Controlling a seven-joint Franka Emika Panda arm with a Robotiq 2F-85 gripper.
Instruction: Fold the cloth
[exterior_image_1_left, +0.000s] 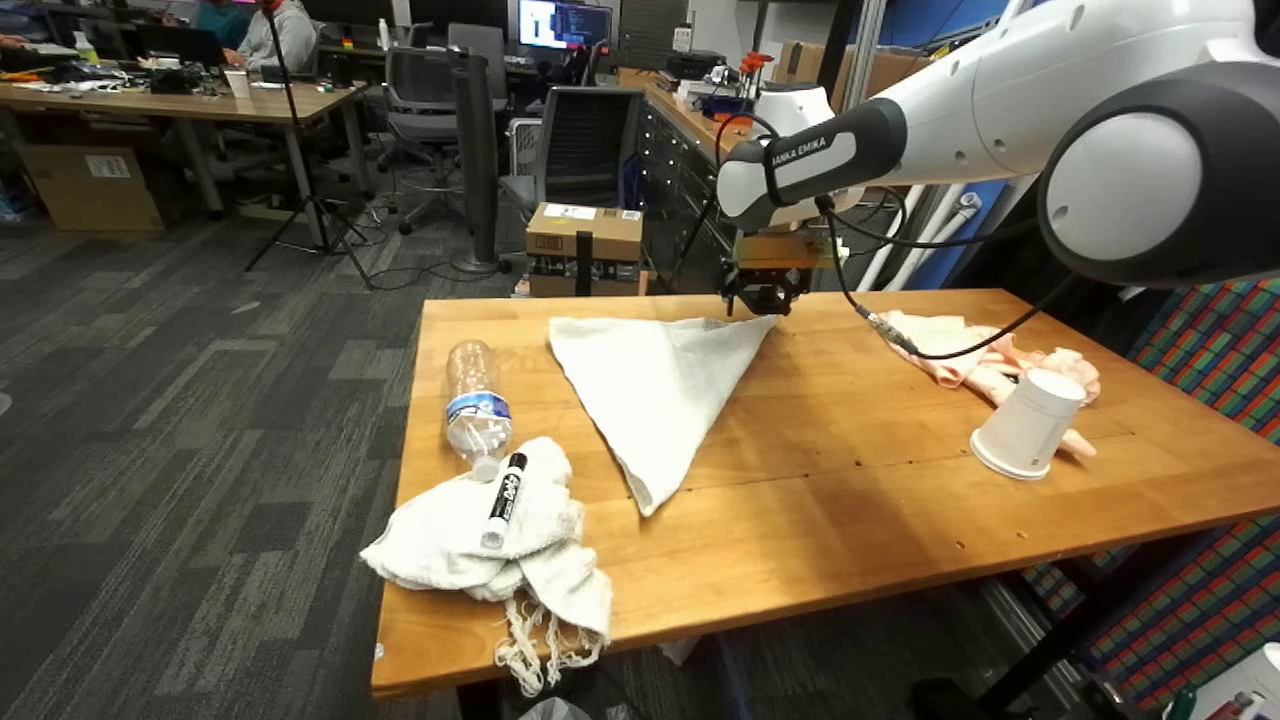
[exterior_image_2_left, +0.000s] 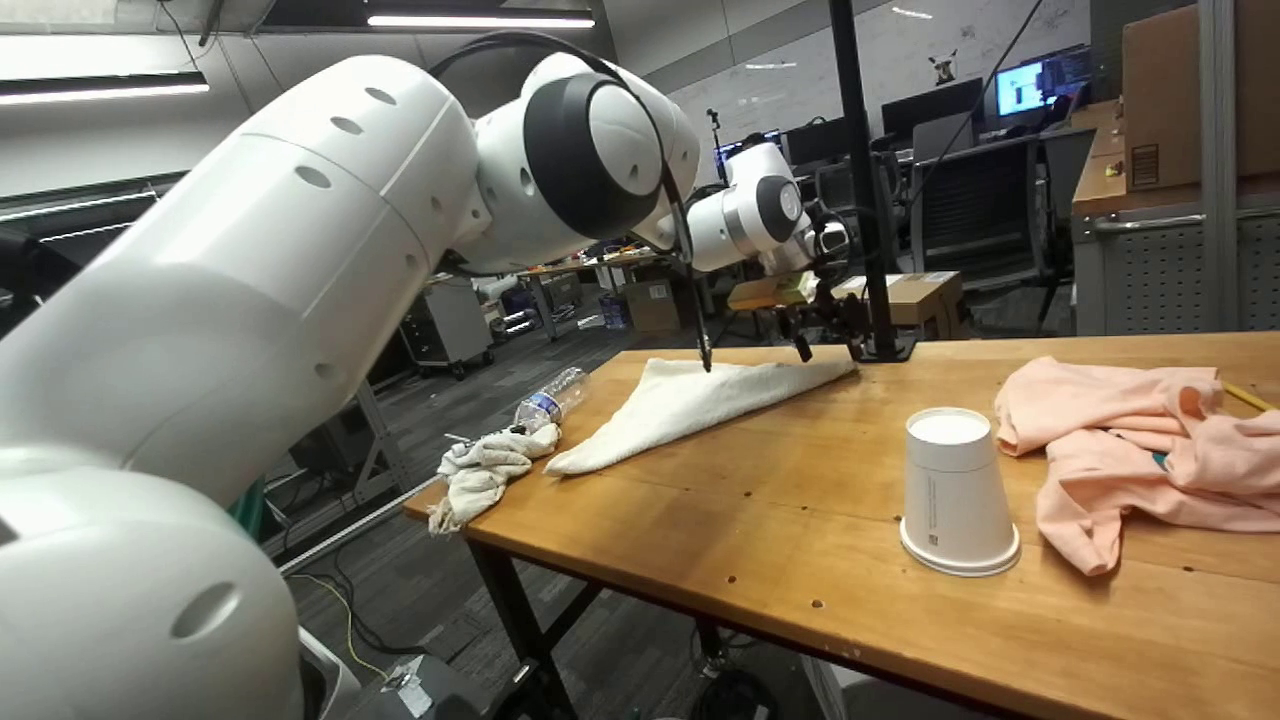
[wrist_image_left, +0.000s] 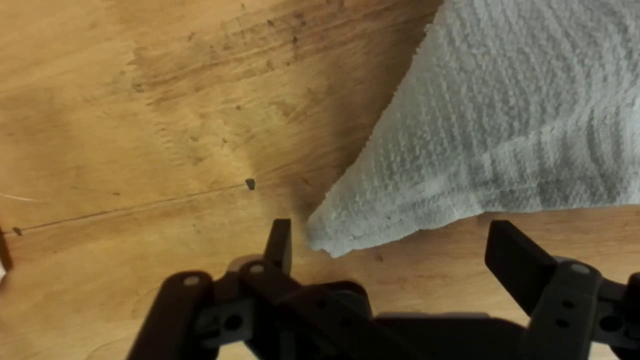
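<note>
In an exterior view: robot arm (exterior_image_1_left: 945, 120) lettered "ANKA EMIKA"; off-white cloth (exterior_image_1_left: 655, 385) lies as a triangle on the wooden worktop (exterior_image_1_left: 850, 430), one side near the far edge. In an exterior view: broad bare wood between cloth and inverted paper cup (exterior_image_2_left: 958, 505), cup print too small to read. Wrist view: end effector (wrist_image_left: 390, 239) spread wide, ribbed pointed corner of the cloth showing between its tips.
</note>
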